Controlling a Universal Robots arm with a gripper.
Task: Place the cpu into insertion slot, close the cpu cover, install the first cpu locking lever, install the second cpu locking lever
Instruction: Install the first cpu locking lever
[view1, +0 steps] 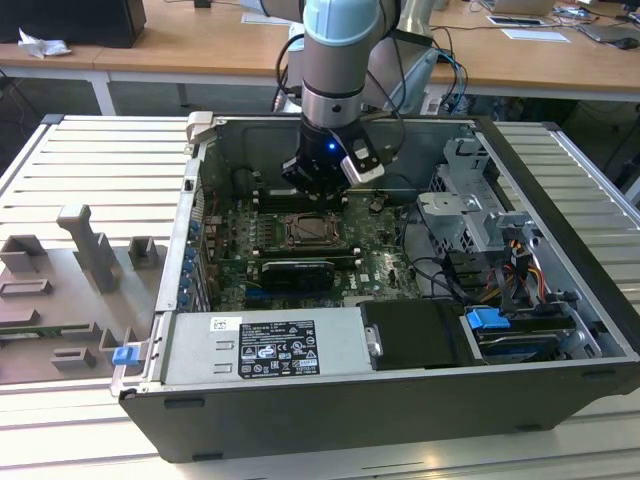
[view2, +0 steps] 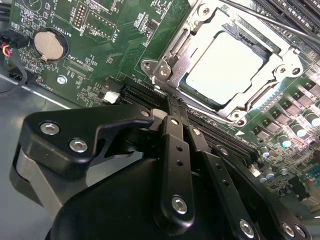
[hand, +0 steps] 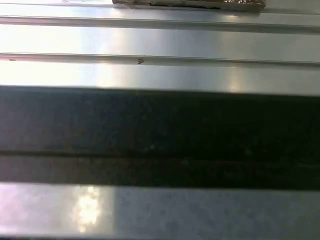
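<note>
The cpu (view2: 226, 64) already lies in the insertion slot (view2: 197, 87), its pale top showing through the cut-out of the cpu cover (view2: 270, 85), which appears folded down flat around it, so the chip looks seated and framed. The pincer (view2: 172, 117) hangs just beside the socket's corner, its fingers (view2: 175, 150) drawn together and holding nothing, seemingly so the narrow tip can work at the socket's edge. In the exterior view the arm stands inside the open computer case (view1: 300, 395), over the far part of the green board (view1: 385, 262).
</note>
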